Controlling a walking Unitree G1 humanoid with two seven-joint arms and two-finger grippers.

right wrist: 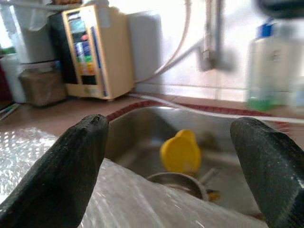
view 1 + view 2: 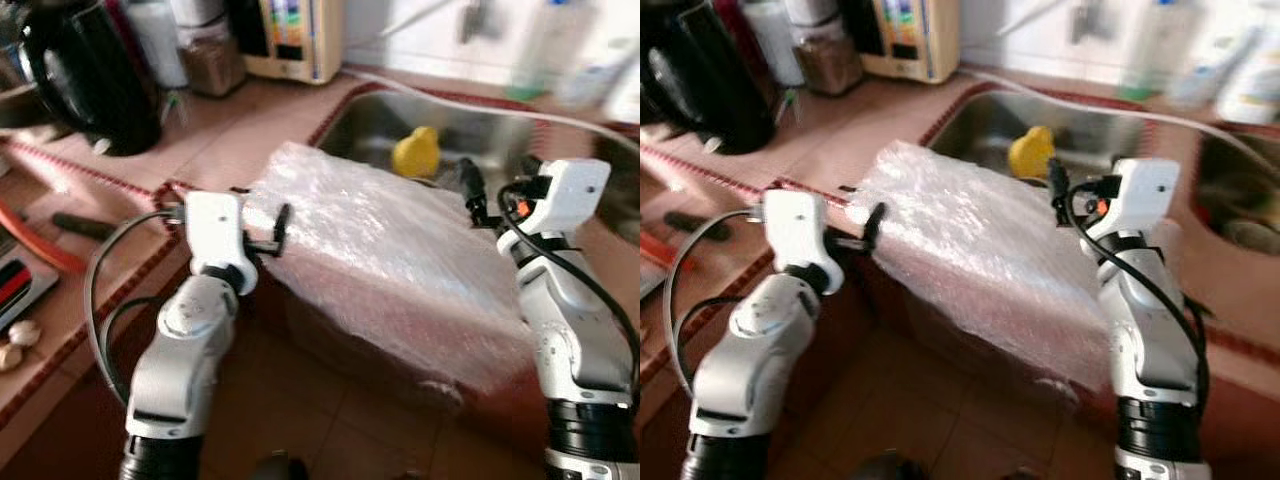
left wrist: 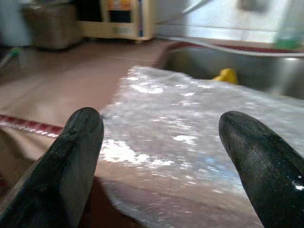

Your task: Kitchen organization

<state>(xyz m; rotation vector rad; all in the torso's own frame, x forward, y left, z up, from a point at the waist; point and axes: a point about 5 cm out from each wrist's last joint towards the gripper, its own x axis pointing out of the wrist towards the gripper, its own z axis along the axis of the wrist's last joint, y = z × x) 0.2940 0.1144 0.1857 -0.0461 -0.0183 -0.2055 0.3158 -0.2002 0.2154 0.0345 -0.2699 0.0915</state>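
Note:
A large sheet of clear bubble wrap (image 2: 390, 250) lies slanted over the counter edge in front of the sink (image 2: 480, 125). My left gripper (image 2: 272, 232) is open at the sheet's left corner, its black fingers (image 3: 76, 156) spread on either side of the wrap (image 3: 180, 142). My right gripper (image 2: 475, 195) is open at the sheet's far right edge, fingers (image 1: 71, 171) apart, looking over the wrap into the sink. A yellow object (image 1: 180, 152) lies in the basin.
A black kettle (image 2: 85, 75), a brown jar (image 2: 210, 65) and a cream appliance (image 2: 295, 35) stand at the back of the tiled counter (image 2: 200, 140). Bottles (image 2: 545, 50) stand behind the sink. Utensils and garlic cloves (image 2: 15, 340) lie at the left.

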